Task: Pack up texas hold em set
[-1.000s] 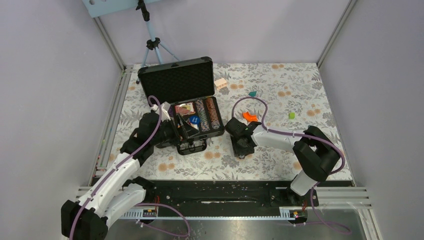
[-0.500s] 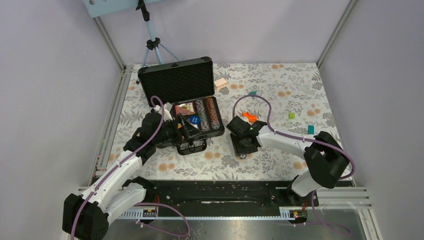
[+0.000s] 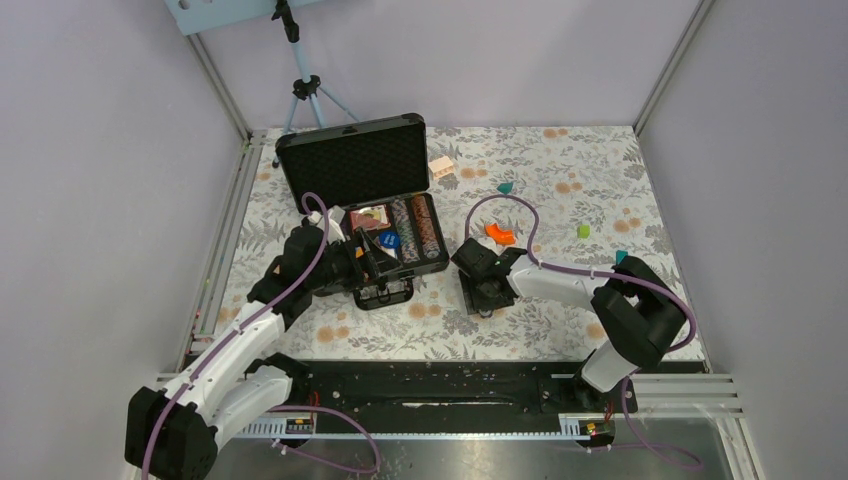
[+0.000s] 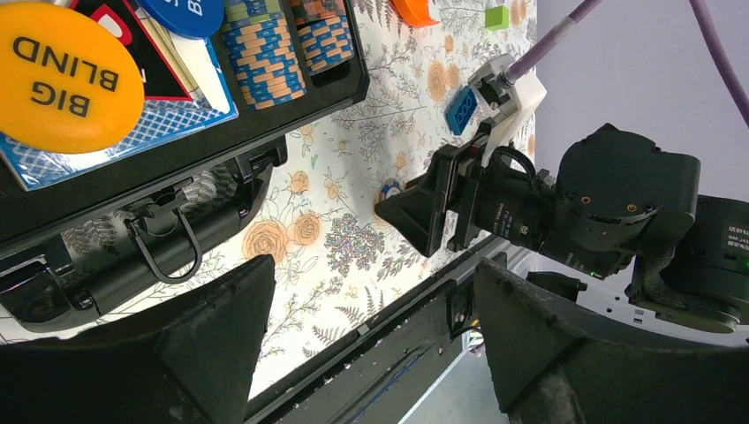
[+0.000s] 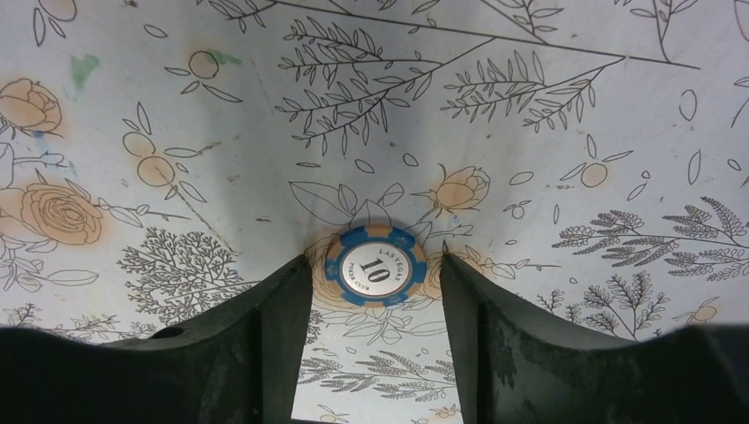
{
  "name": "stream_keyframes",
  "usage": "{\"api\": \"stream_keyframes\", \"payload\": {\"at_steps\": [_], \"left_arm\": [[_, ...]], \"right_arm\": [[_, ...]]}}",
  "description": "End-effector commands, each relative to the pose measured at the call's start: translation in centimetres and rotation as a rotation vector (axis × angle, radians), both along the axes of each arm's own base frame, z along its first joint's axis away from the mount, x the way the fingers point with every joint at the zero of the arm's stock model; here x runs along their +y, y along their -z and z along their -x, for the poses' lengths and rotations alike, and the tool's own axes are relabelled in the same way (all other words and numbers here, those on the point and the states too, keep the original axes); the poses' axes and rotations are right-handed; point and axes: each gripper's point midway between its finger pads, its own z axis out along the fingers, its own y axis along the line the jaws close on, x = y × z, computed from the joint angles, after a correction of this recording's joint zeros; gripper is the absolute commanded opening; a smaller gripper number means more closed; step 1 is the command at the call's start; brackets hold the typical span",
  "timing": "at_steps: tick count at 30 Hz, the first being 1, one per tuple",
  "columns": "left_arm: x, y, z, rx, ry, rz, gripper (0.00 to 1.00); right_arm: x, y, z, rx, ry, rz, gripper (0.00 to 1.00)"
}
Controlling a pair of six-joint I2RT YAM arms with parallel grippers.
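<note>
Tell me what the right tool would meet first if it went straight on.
Probably the blue poker chip, flat on the floral table between the right tool's open fingers; depth unclear.

I see my left gripper (image 3: pixel 383 266) over the near edge of the open black textured briefcase (image 3: pixel 352 165). My right gripper (image 3: pixel 486 298) sits low on the floral-patterned table (image 3: pixel 560 170) beside the case, near an orange curved block (image 3: pixel 498 234).

Top view looks down on the whole table (image 3: pixel 560 170) from behind; left wrist looks low across it, sharing the briefcase (image 4: pixel 265 115) and right gripper (image 4: pixel 397 210). Right wrist faces straight down, close.
</note>
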Motion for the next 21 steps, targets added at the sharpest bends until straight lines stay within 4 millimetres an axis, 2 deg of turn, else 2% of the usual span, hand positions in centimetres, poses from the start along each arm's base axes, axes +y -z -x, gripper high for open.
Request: {"api": "stream_keyframes", "payload": {"at_steps": [1, 11, 21], "left_arm": [[-0.2, -1.1, -0.2, -0.044, 0.008, 0.034, 0.82], [-0.2, -1.0, -0.2, -0.043, 0.008, 0.033, 0.82], [-0.2, -1.0, -0.1, -0.040, 0.009, 0.035, 0.82]], "right_arm": [[-0.4, 1.6, -0.4, -0.030, 0.036, 0.025, 0.61], [-1.8, 2.1, 0.6, 0.012, 0.036, 0.097, 0.57], [-1.6, 1.8, 1.9, 0.046, 0.031, 0.056, 0.58]]}}
